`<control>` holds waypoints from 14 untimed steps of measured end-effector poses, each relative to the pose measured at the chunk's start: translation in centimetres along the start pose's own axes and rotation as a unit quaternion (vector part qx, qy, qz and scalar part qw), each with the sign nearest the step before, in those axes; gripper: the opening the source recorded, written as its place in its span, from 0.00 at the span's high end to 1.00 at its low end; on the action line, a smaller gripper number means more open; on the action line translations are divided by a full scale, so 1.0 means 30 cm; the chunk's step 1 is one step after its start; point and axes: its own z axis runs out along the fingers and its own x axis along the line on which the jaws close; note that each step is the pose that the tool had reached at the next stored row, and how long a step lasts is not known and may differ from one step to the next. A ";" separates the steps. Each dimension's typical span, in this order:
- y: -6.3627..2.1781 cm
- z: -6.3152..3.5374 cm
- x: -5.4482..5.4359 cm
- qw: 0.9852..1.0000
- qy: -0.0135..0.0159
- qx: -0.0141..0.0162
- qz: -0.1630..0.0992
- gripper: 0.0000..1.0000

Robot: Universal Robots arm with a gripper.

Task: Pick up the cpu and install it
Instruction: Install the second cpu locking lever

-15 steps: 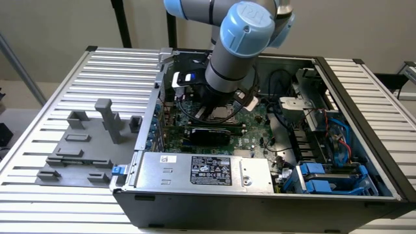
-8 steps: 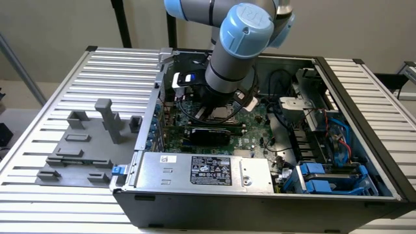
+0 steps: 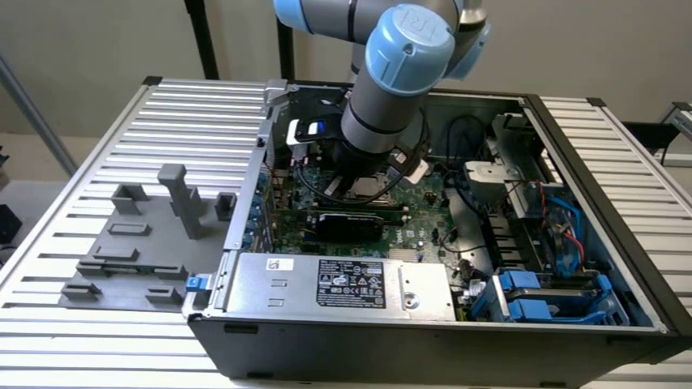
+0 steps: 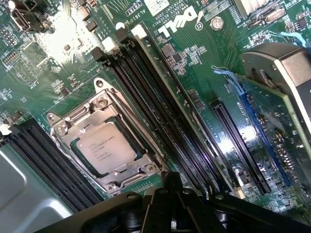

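Here, cpu [image 4: 106, 147] seemingly seated in socket [image 4: 104, 145], inside computer case [image 3: 605, 162]

The cpu [image 4: 105, 147] sits flat in its metal-framed socket [image 4: 104, 141] on the green Dell motherboard [image 4: 194, 73]. Black memory slots [image 4: 160, 111] run just beside the socket. The gripper [image 4: 171, 187] is closed and empty, near the socket.

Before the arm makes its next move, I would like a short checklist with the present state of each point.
1. cpu lies inside the socket frame: ok.
2. cpu sits flat and square in it: ok, as far as the wrist view tells.
3. claw is shut and holds nothing: ok.
4. claw is apart from the cpu: ok.
5. Socket latched over the cpu: cannot tell.
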 end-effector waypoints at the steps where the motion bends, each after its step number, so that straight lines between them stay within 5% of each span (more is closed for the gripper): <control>1: -0.001 0.000 0.001 1.000 0.000 0.000 0.000 0.89; 14: -0.004 0.013 0.010 1.000 -0.001 -0.001 0.000 0.89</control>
